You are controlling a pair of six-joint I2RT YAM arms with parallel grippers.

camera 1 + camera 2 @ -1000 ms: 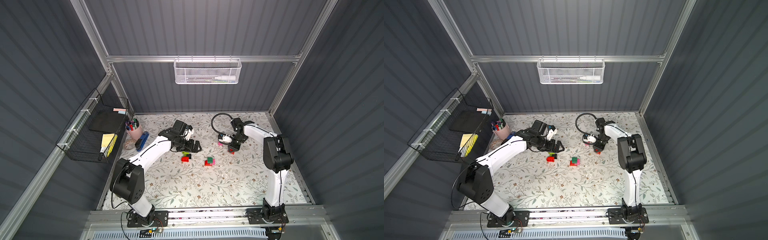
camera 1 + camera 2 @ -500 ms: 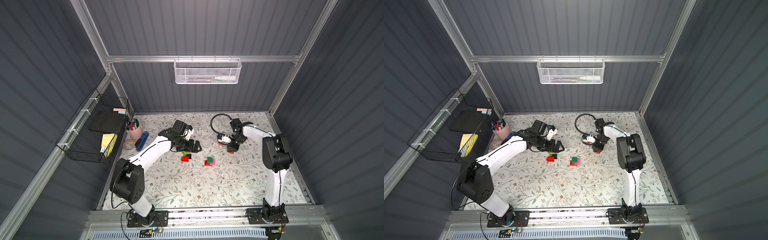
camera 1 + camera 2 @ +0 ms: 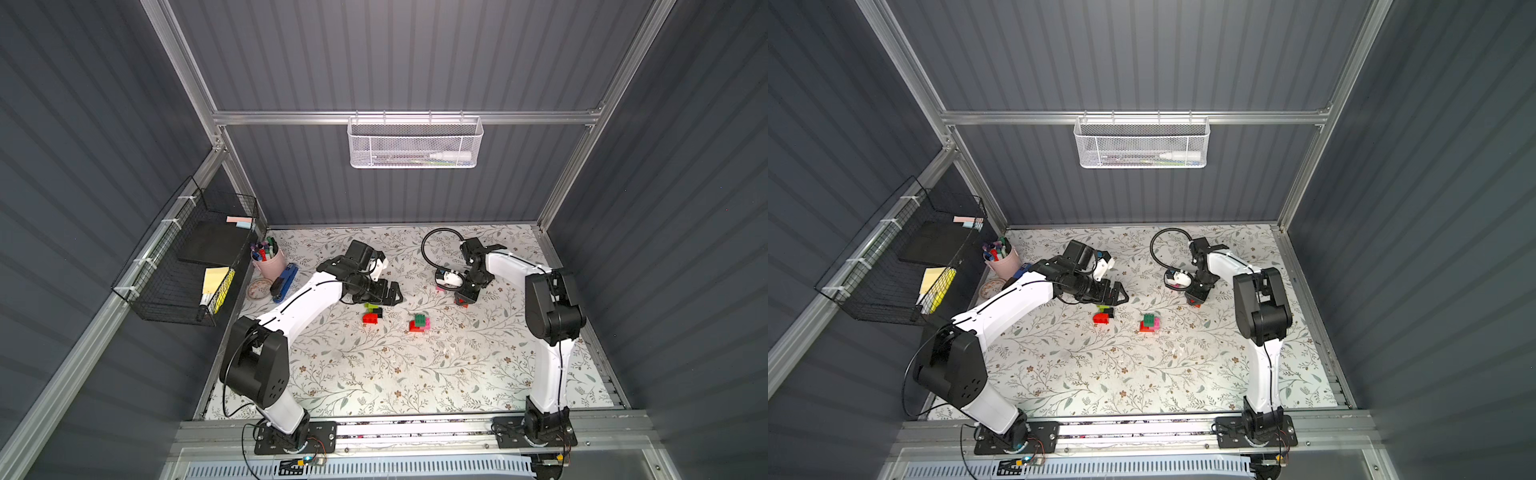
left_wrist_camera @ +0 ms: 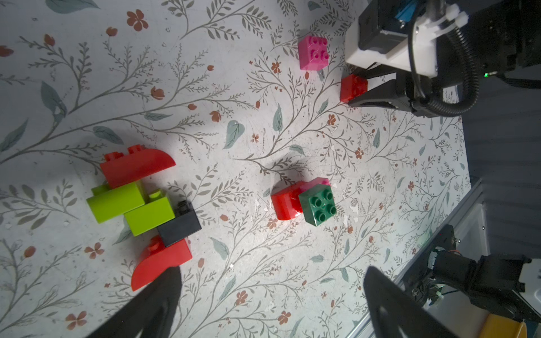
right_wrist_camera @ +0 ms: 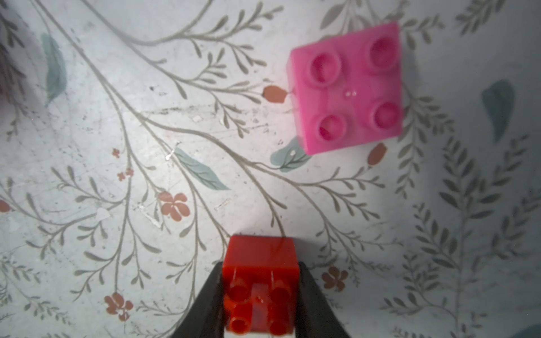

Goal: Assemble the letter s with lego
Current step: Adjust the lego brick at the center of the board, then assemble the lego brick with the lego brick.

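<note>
The right claw [image 5: 260, 263] is clamped on a small red brick [image 5: 260, 254]. A loose pink brick [image 5: 348, 87] lies on the table [image 5: 146, 131] just ahead of it. The left claw [image 4: 272, 295] gapes wide and empty, with the joined brick cluster [image 4: 140, 204] beside one finger and the red-and-green stack [image 4: 307, 202] ahead.
</note>
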